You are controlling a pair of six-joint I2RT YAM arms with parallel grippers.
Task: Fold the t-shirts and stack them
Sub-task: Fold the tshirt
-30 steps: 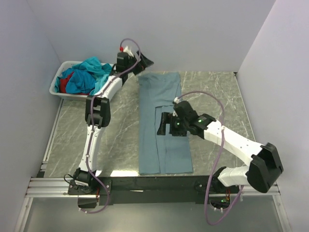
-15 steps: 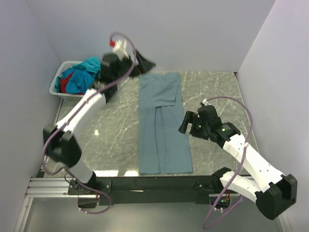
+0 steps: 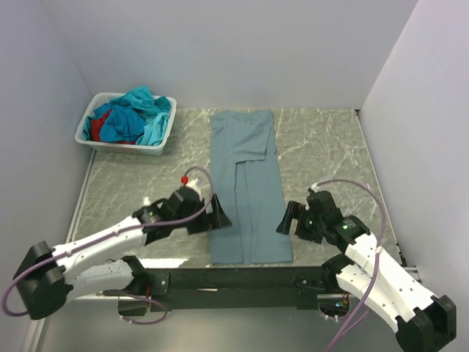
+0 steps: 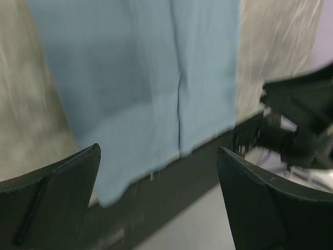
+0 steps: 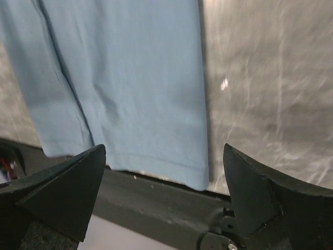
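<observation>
Left end effector (image 3: 217, 213) (image 4: 158, 151): fingers spread wide, holding nothing; low at the left edge of the grey-blue t-shirt (image 3: 245, 183) (image 4: 135, 78), toward its near end. It does not touch the cloth.
Right end effector (image 3: 286, 218) (image 5: 164, 148): fingers spread wide, empty; just beside the shirt's right edge, by the near corner.
Desk (image 3: 161, 176): grey-green marbled top with a black rail (image 3: 234, 279) along the near edge. A white basket (image 3: 123, 147) in the far left corner holds a heap of teal, blue and red t-shirts (image 3: 132, 117).
Room: plain pale walls (image 3: 242, 51) on three sides.
Grey-blue t-shirt: flat at mid-desk, folded to a narrow strip; the long axis runs near to far, stitched hem at the rail.
</observation>
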